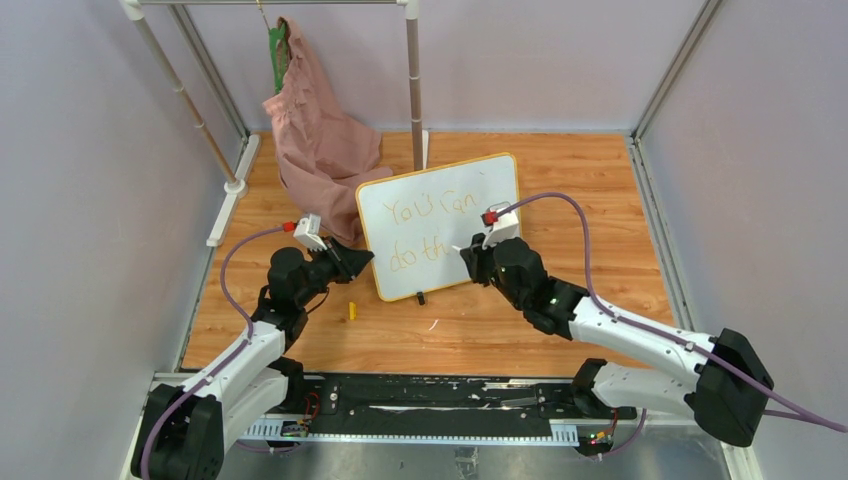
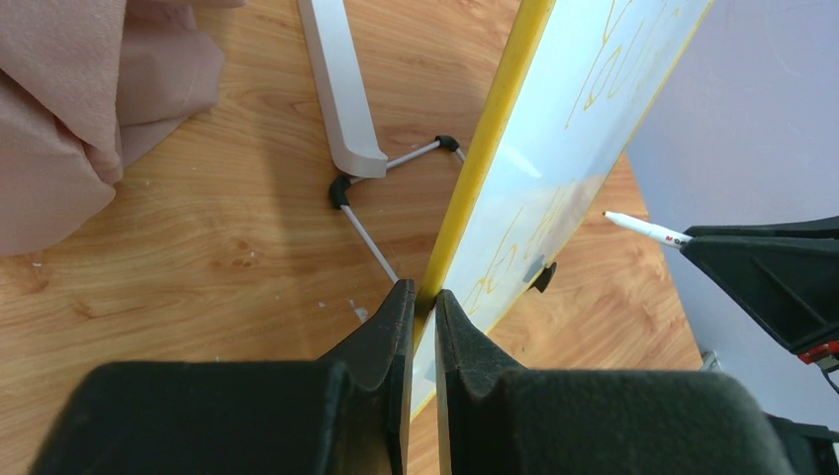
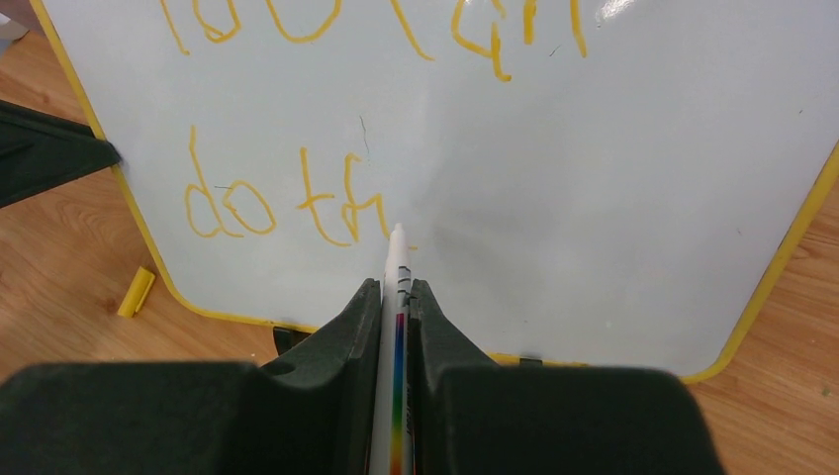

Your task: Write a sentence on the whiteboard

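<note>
The whiteboard stands tilted on the wooden floor, white with a yellow frame. The sentence is orange-yellow handwriting: "You can" above, "do th" below. My left gripper is shut on the board's yellow left edge, one finger on each face. My right gripper is shut on a white marker with a rainbow stripe. The marker tip is just off the board, near the right of the "h". The marker also shows from the left wrist view, pointing at the board face.
A pink cloth hangs from a white rack behind the board, and a rack post stands beside it. A yellow marker cap lies on the floor near the board's lower left corner. The rack's white foot and the board's wire stand are behind the board.
</note>
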Robot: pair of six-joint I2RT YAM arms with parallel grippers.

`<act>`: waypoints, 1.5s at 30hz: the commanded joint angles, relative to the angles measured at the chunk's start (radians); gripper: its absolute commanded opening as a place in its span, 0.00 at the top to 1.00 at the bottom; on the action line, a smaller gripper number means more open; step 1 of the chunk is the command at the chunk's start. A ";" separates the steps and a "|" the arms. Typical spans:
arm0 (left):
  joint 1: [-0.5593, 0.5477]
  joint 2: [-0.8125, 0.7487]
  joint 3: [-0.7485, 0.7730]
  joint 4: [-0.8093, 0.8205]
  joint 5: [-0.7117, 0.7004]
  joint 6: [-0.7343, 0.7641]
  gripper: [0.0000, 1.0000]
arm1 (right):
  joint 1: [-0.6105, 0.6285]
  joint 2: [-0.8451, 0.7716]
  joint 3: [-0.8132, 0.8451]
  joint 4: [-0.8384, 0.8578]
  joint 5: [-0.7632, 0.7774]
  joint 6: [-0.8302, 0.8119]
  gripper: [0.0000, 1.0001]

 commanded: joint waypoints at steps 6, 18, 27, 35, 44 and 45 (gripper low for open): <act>-0.004 -0.016 -0.001 0.049 0.007 -0.010 1.00 | -0.012 0.043 0.027 0.033 0.004 -0.015 1.00; -0.004 -0.016 0.000 0.049 0.007 -0.011 1.00 | -0.015 0.075 0.043 0.079 0.041 -0.023 1.00; -0.004 -0.020 -0.002 0.049 0.007 -0.011 1.00 | -0.024 0.104 0.047 0.084 0.053 -0.019 1.00; -0.004 -0.019 -0.002 0.049 0.007 -0.011 1.00 | -0.034 0.119 0.047 0.088 0.049 -0.018 1.00; -0.004 -0.018 -0.001 0.049 0.007 -0.011 1.00 | -0.034 0.125 0.028 0.073 0.033 -0.002 1.00; -0.004 -0.018 -0.001 0.049 0.008 -0.011 1.00 | -0.034 0.124 0.024 0.072 0.033 0.000 1.00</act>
